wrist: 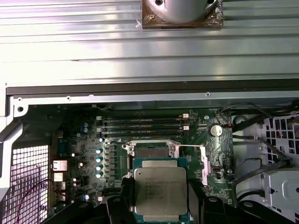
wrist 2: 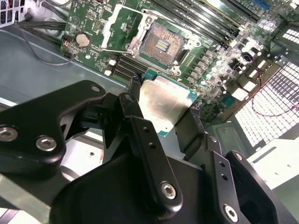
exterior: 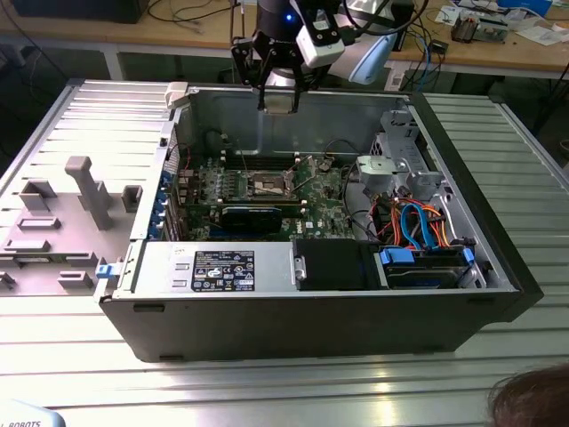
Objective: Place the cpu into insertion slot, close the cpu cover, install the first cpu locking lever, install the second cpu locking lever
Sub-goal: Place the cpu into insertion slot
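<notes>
The first step is in hand: the fingers grip the cpu by two edges, well above the insertion slot (it lies bare). Placing it likely calls for squaring the chip over the slot.

- The exterior view looks down from high, beyond one long wall of the open computer case, and sees the whole motherboard from afar.
- The first wrist view faces straight down past the gripped cpu.
- The second wrist view looks obliquely along the gripper, very near.
- All three share the insertion slot.
</notes>
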Robot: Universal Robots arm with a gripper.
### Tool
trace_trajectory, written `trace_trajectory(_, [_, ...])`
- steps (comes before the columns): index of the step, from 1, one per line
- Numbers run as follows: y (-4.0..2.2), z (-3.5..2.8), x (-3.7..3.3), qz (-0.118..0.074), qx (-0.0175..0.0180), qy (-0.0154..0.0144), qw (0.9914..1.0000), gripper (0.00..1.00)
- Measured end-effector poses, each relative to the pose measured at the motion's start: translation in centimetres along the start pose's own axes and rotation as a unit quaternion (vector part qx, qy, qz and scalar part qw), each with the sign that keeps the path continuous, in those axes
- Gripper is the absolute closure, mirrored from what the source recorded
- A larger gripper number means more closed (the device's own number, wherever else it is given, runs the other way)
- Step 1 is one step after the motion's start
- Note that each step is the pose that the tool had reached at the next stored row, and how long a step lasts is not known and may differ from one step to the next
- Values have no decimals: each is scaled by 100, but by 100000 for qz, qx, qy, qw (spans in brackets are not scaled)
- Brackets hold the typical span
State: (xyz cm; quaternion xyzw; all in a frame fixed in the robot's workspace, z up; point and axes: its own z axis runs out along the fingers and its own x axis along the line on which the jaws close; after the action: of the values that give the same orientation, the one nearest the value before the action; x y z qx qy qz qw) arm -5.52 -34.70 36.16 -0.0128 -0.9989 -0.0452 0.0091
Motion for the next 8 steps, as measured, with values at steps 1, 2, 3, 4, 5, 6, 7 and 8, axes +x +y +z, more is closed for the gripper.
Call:
trace_trajectory(1, [0,1,4,-5,2,1,100000,46])
trace_trajectory(2, [0,1,8,-4,3,0,100000,46])
trace_trajectory(3, [0,2,9,-2,2,1,100000,46])
trace_trajectory(4, [0,2,11,-1,2,0,100000,46])
trace_trajectory(5, [-1,3,16,3,-2,-3,100000,46])
trace_trajectory(6, [-1,3,20,-2,-2,-1,100000,46])
trace_trajectory(7, [-1,4,27,-1,-6,-5,100000,46])
trace_trajectory(8, [-1,5,33,-1,-2,-4,100000,46])
